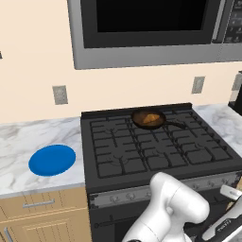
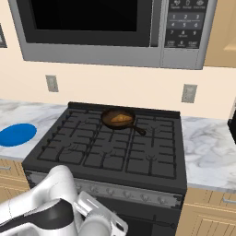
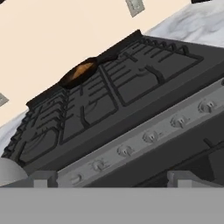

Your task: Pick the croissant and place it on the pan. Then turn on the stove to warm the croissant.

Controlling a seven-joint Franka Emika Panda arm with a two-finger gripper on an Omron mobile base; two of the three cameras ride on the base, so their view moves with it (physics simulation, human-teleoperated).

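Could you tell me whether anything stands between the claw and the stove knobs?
Nothing visible does. The croissant already lies in the pan at the stove's back, and the hand view looks straight at the knob strip with open space before it.

Microwave keypad [image 2: 185,25] has rows of small pale marks, digits look like 1 2 3 in the top number row, the rest too blurred to read. Robot arm [image 1: 226,226] carries a small pale marking on its dark band at the lower right of the left base view, not legible. Stove knobs [image 3: 151,137] show no readable marks.
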